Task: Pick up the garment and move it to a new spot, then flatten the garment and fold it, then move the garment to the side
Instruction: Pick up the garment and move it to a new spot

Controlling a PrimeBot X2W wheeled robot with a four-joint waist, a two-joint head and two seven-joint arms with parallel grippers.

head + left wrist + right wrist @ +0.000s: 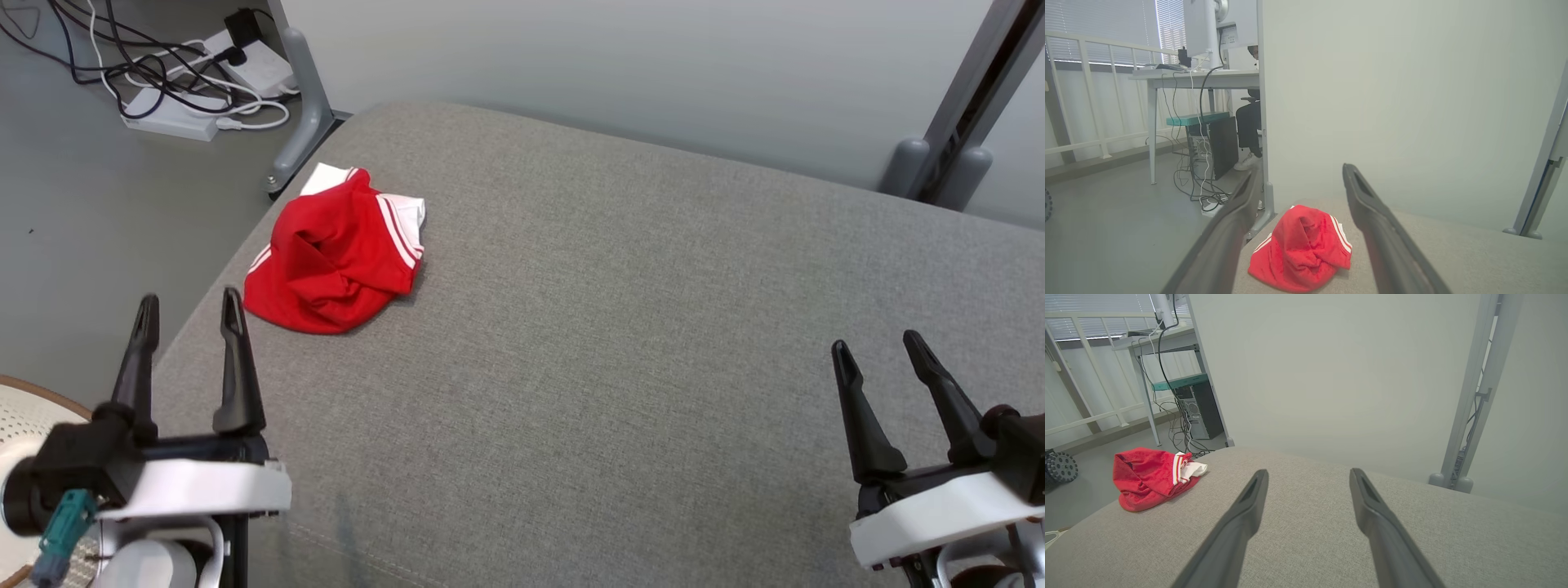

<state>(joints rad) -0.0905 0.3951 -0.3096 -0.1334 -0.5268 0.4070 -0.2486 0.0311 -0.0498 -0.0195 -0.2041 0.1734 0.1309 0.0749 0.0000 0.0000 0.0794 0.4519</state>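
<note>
A crumpled red garment (335,255) with white stripes and a white edge lies bunched near the far left corner of the grey padded surface (620,327). My left gripper (189,304) hovers open at the lower left, a short way in front of the garment and apart from it. In the left wrist view the garment (1302,253) sits between and beyond the two fingers of the left gripper (1300,171). My right gripper (876,343) stands open at the lower right, far from the garment. The right wrist view has the garment (1152,477) off to the left of the right gripper (1308,473).
The grey surface drops off at its left edge to the floor, where power strips and cables (200,77) lie. A grey frame post (304,106) stands at the far left corner, another (963,106) at the far right. A person's leg and shoe (1248,161) show under a desk.
</note>
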